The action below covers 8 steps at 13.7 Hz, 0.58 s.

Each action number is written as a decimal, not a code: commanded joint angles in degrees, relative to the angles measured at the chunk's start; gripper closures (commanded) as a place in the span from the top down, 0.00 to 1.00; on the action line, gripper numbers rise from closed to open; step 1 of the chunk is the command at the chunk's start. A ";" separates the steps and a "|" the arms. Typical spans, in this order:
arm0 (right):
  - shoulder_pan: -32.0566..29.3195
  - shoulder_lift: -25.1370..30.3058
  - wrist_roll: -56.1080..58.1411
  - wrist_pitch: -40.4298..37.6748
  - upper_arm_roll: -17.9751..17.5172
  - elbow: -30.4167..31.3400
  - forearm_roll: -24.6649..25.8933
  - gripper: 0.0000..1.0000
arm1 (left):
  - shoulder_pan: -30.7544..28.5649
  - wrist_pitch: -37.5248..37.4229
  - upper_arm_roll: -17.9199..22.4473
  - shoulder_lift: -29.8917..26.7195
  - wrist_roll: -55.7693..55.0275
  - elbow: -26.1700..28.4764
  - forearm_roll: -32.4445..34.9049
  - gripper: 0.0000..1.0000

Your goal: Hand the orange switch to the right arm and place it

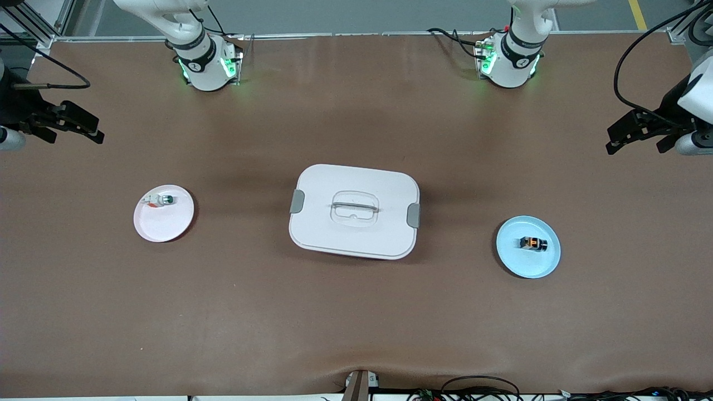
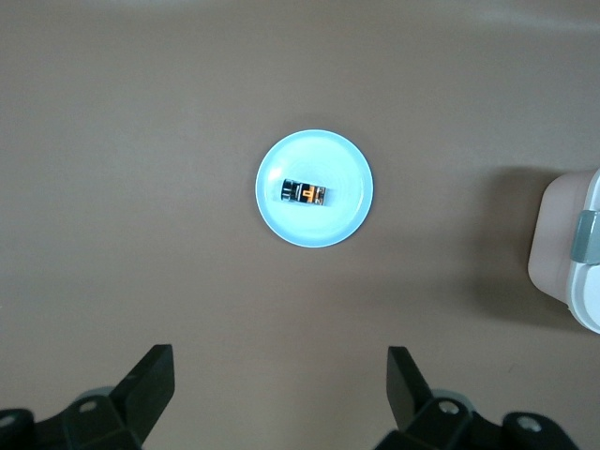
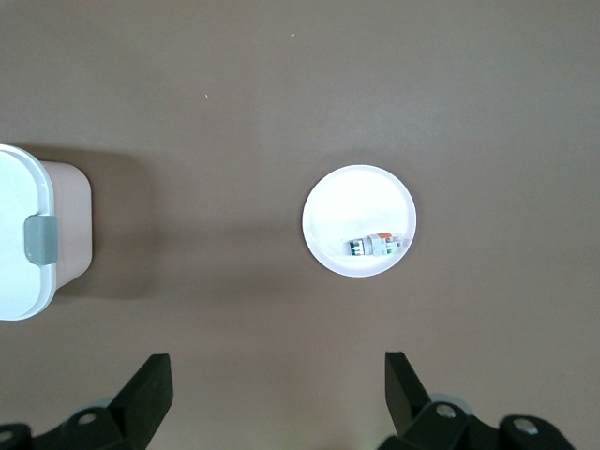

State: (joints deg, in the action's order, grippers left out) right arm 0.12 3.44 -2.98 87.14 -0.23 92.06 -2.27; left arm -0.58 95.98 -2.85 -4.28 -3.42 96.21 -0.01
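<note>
The orange switch [image 1: 533, 243], a tiny black block with a glowing orange centre, lies on a light blue plate [image 1: 515, 262] toward the left arm's end of the table. It also shows in the left wrist view [image 2: 305, 194] on the blue plate [image 2: 347, 211]. My left gripper [image 1: 635, 132] is open and empty, held high at the left arm's end of the table; its own view shows the gripper [image 2: 279, 389] apart from the plate. My right gripper [image 1: 69, 125] is open and empty, held high at the right arm's end; its own view shows the gripper [image 3: 277, 389].
A white lidded box [image 1: 354, 210] with grey clips stands mid-table; its edge shows in both wrist views [image 2: 572, 248] [image 3: 28, 244]. A white plate [image 1: 161, 223] [image 3: 328, 211] toward the right arm's end holds a small white, green and red piece [image 1: 159, 201] [image 3: 377, 246].
</note>
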 commanded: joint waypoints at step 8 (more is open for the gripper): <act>-1.61 1.13 -0.54 -0.30 -0.82 0.93 -0.98 1.00 | -0.30 2.00 0.13 8.57 1.05 0.20 -0.87 1.00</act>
State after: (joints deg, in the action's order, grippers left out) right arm 0.09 3.44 -2.99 87.05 -0.22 92.13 -2.27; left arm -0.64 96.77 -2.81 2.57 -3.37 96.88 -0.01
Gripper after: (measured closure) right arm 0.000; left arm 0.000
